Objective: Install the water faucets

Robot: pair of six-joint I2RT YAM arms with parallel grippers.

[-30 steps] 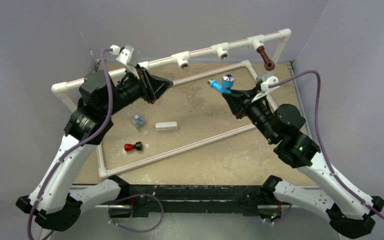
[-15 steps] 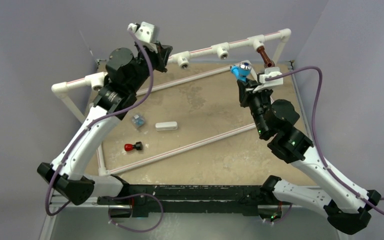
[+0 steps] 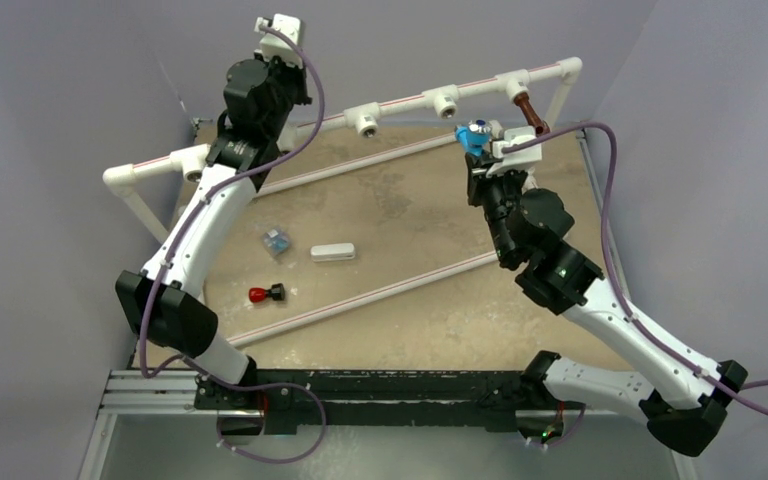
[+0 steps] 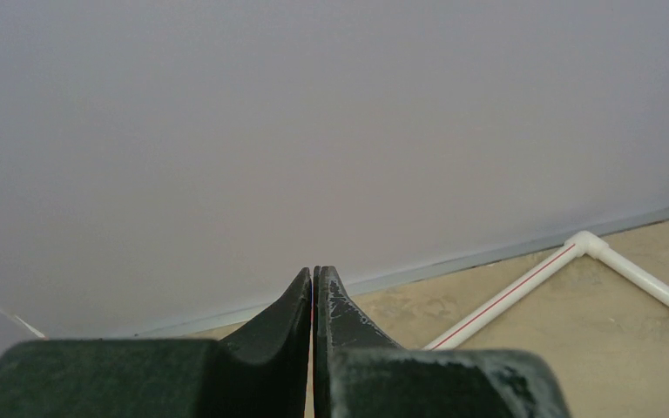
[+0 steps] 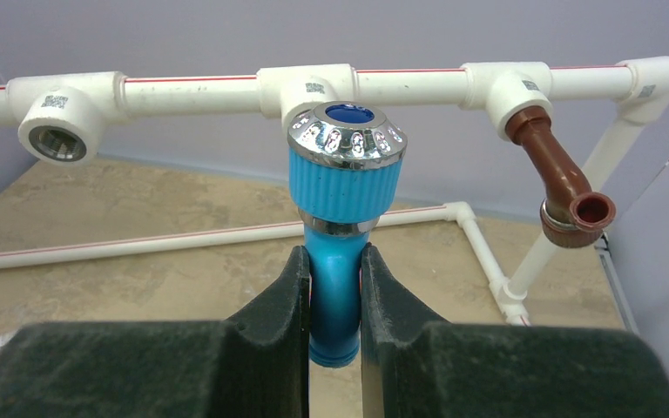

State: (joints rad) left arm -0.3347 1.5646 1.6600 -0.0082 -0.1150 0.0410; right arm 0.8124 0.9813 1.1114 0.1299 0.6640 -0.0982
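Note:
My right gripper (image 5: 332, 261) is shut on the stem of the bright blue water faucet (image 5: 344, 174), whose silvery end points at the middle tee (image 5: 307, 84) of the raised white pipe rail. In the top view the blue faucet (image 3: 476, 136) hangs just in front of that rail, right of a tee (image 3: 446, 100). The dark brown faucet (image 5: 557, 174) sits screwed into the right tee, spout hanging down. An open tee (image 5: 57, 131) shows at the left. My left gripper (image 4: 314, 274) is shut on nothing, raised high at the back left and facing the wall.
On the table lie a white rectangular block (image 3: 332, 252), a small red-and-black piece (image 3: 266, 294) and a small clear bluish item (image 3: 277, 241). A flat white pipe frame (image 3: 360, 295) rings them. Grey walls stand close behind and to the right.
The left arm swung back toward the wall, its jaws closing on nothing. The right arm carried the blue faucet a little back toward the pipe rail.

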